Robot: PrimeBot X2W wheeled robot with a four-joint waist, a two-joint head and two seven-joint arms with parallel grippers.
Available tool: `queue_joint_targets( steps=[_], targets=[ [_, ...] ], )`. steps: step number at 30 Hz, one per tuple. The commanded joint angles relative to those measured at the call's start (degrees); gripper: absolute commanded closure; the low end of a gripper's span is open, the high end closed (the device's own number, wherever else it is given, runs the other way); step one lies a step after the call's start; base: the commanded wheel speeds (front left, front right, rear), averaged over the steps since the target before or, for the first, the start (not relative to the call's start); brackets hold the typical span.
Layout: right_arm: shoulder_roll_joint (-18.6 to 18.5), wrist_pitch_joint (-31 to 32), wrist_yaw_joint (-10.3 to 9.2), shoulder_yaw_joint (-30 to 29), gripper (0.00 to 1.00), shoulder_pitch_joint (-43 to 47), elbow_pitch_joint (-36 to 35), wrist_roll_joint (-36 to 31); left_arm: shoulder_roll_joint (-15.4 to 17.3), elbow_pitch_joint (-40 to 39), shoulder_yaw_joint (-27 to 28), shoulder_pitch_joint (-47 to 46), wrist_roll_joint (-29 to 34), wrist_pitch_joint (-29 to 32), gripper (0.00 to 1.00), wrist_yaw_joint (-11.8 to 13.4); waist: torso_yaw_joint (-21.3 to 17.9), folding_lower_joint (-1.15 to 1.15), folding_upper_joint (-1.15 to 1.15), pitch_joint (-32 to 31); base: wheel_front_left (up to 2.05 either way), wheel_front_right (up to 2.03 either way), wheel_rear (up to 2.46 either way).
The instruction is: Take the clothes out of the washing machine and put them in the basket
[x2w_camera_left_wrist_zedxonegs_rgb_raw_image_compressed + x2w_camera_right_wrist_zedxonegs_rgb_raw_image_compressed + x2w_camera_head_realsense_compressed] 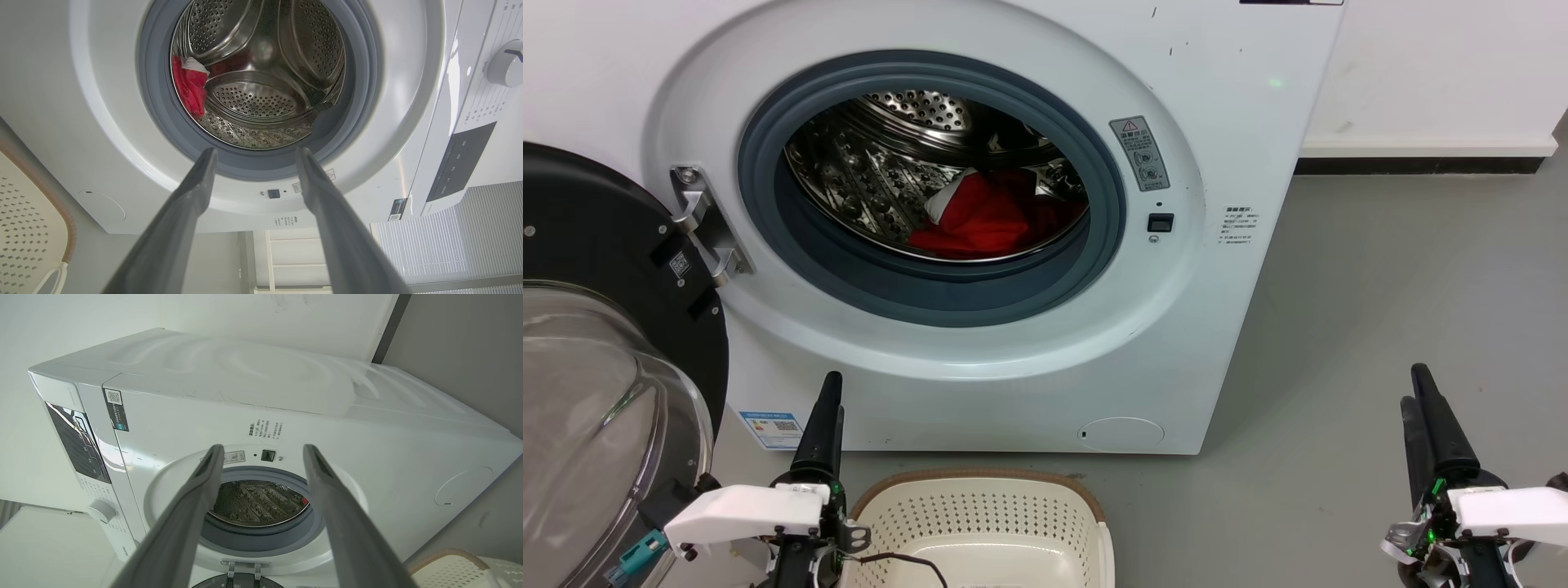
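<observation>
A: Well, we see one washing machine [1013, 392], a boxy white shell with smooth painted panels. Its round door [572, 245] stands wide open on our left: black frame, bulging clear glass.

B: We count one grey rubber ring [931, 302] round the mouth. Behind it is one shiny steel drum [874, 171], dotted with small holes.

A: Inside that drum, low and toward the right, lie the clothes [984, 220]: a soft, crumpled red heap with one white patch [939, 204]. How many garments make it up we cannot tell.

B: One basket [980, 510] stands on the smooth grey floor [1380, 286] just before the machine, between our arms. It is cream plastic with rows of perforations, rounded corners and a brown rim.

A: Two grippers, four long dark tapering fingers [175, 228]. The left gripper [256, 152] has its pair spread apart, pointing at the drum mouth, gripping nothing.

B: The right gripper [263, 447] likewise stands parted and empty, off to the machine's right over the floor.
</observation>
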Motion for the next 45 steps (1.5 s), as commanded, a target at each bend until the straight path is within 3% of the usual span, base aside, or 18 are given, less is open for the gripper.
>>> queue_joint_targets(
  steps=[1, 24, 45],
  targets=[
    [-0.03, -0.52, 0.01, 0.04, 0.00, -0.41, -1.63, -2.41, 0.16, -1.13, -0.39, -1.73, 2.27, -0.57, 0.00, -0.03, -0.05, 0.00, 0.00, 0.00, 0.00, 0.00, 0.00],
    [-0.01, -5.36, 0.02, 2.52, 0.00, 1.70, -5.16, -36.95, 0.18, -3.21, -3.83, -2.01, 30.31, -5.43, 0.00, 1.09, -0.65, 0.00, 0.00, -0.17, 0.00, 0.00, 0.00],
    [0.02, -8.74, 0.01, 2.80, 0.00, 3.05, -6.99, -56.65, 0.19, -3.50, -6.16, -2.97, 47.90, -8.81, 0.00, 2.35, -1.14, 0.00, 0.00, 0.02, 0.00, 0.00, 0.00]
  ],
)
